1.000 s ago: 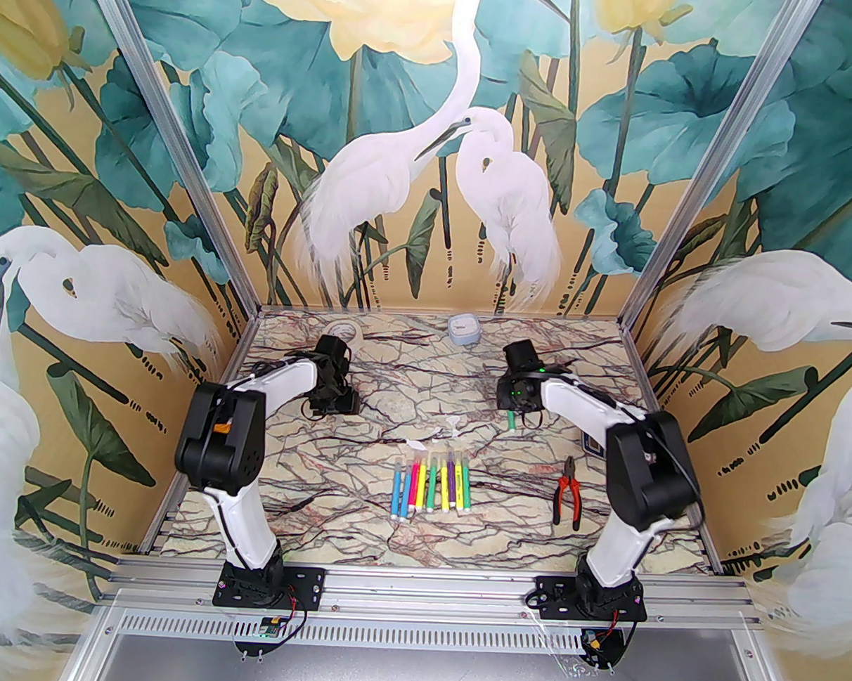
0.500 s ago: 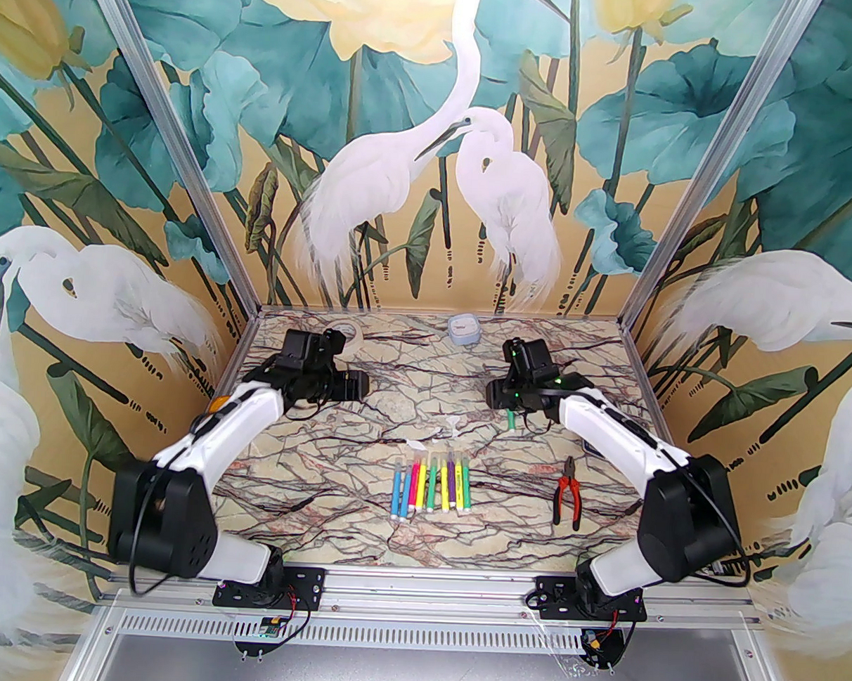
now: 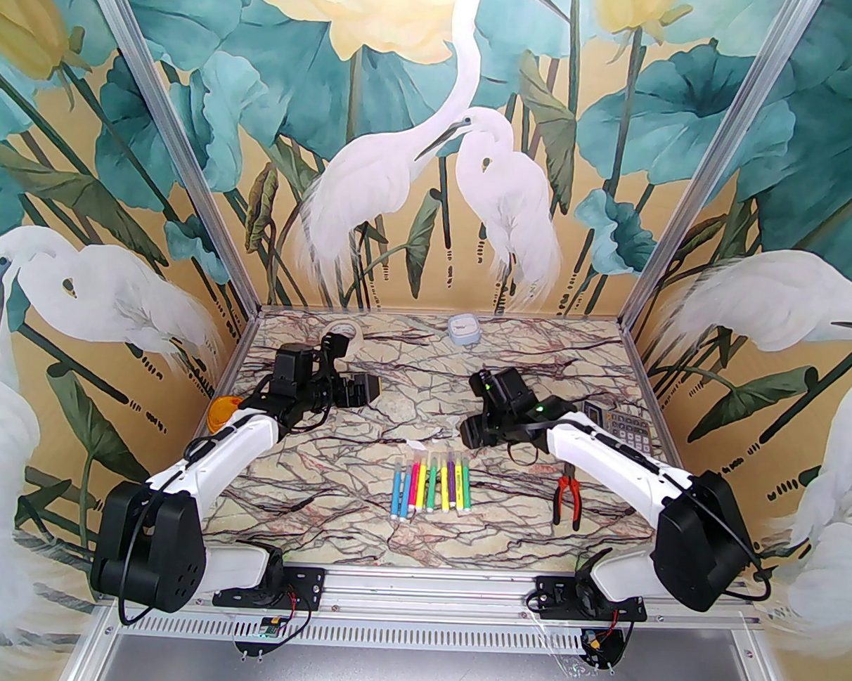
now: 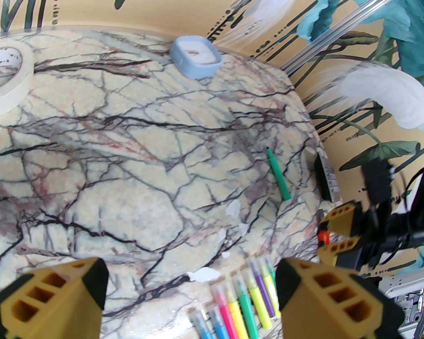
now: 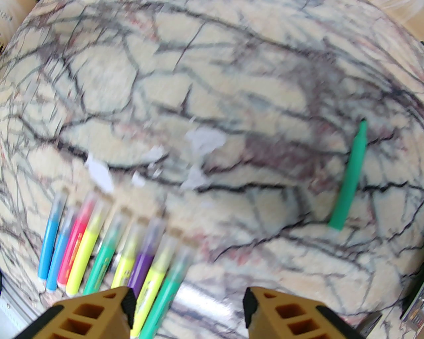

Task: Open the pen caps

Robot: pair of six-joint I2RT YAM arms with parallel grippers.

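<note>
Several markers (image 3: 430,483) with blue, pink, yellow, green and purple barrels lie side by side at mid table, clear pen caps (image 4: 218,293) on their far ends. A few loose whitish scraps (image 4: 234,208) (image 5: 205,139) lie just beyond the row. One uncapped green pen (image 4: 278,175) (image 5: 349,178) rests apart, to the right. My left gripper (image 3: 366,389) (image 4: 188,294) hovers far left of the row, open and empty. My right gripper (image 3: 468,432) (image 5: 185,308) hangs just beyond the row's right end, jaws apart, holding nothing.
A tape roll (image 3: 345,331) and a blue-grey square box (image 3: 463,329) sit at the back edge. Red-handled pliers (image 3: 568,494) lie right of the markers, under my right arm. A calculator (image 3: 623,425) is at the right edge, an orange object (image 3: 222,409) at the left.
Both arms raised their elbows high. The right gripper moved left and nearer, toward the marker row, covering the green pen in the top view. The left gripper shifted slightly right.
</note>
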